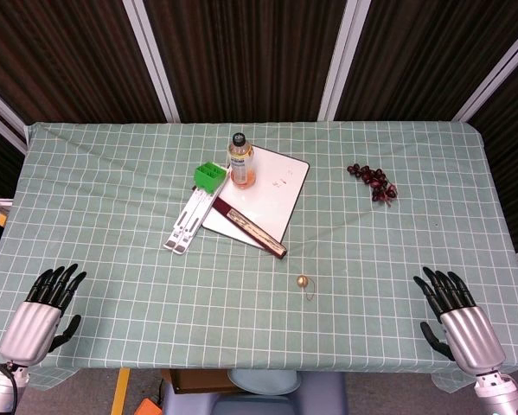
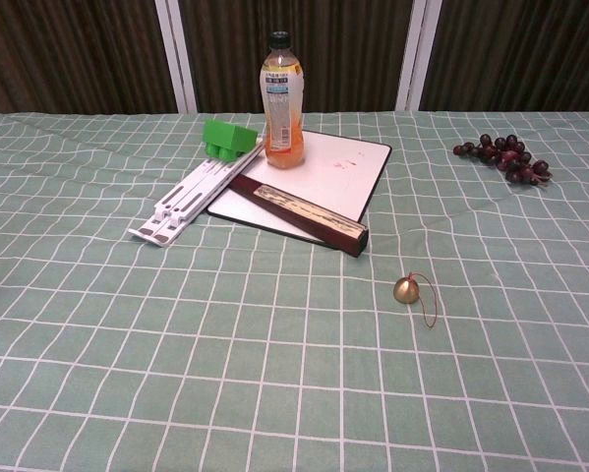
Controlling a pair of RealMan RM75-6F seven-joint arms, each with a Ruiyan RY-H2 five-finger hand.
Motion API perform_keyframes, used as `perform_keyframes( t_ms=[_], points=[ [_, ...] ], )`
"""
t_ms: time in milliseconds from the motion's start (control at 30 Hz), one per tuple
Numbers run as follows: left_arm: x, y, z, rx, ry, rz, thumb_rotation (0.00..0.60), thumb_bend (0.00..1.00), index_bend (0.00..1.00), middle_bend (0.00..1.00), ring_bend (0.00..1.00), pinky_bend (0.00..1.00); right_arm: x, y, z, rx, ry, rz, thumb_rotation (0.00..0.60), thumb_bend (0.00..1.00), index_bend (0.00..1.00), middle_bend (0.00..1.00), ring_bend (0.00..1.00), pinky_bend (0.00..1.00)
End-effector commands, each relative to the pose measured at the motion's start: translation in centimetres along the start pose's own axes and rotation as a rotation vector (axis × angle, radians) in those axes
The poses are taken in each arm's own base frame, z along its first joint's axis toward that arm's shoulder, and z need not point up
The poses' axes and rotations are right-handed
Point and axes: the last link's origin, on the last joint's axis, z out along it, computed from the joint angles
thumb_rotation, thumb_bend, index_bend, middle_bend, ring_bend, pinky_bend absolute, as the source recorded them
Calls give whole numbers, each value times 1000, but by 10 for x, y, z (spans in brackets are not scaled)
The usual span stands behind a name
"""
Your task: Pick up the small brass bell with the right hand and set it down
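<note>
A small brass bell (image 1: 302,282) with a thin red cord lies on the green checked tablecloth, a little in front of the whiteboard; the chest view shows the bell (image 2: 406,289) with its cord looping to the right. My right hand (image 1: 459,322) hovers over the near right corner of the table, fingers spread and holding nothing, well to the right of the bell. At the near left corner my left hand (image 1: 42,316) hovers the same way, empty. Neither hand shows in the chest view.
Behind the bell lie a whiteboard (image 1: 271,192) with an orange-drink bottle (image 1: 240,162) standing on it, a dark folded fan (image 1: 257,232), a white folding stand (image 1: 189,220) and a green block (image 1: 209,176). A bunch of dark grapes (image 1: 375,181) sits at the far right.
</note>
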Motion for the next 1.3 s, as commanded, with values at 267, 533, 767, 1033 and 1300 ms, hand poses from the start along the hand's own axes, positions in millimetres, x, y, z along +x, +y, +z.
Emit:
perform_keyframes(
  t_ms=[267,533,767,1033,1300],
  points=[
    [2,4,-2,-19,2,-12,600,404,11,0,0,97,-6,-11,21,73,-29,2,600,495,0,0,0,0],
    [3,3,-4,-21,-4,-19,600,403,8,0,0,101,-17,-62,99,251,-71,-35,600,496,55,0,0,0],
    [2,1,-1,-13,-8,-31,600,406,8,0,0,101,-37,-100,150,297,-117,-73,600,513,301,0,0,0],
    [2,-3,1,0,-12,-36,600,405,8,0,0,101,-64,-117,180,274,-181,-102,600,514,390,0,0,0],
    [2,-4,1,5,-14,-37,600,406,8,0,0,102,-78,-124,194,280,-188,-81,600,513,518,18,0,0]
  ],
)
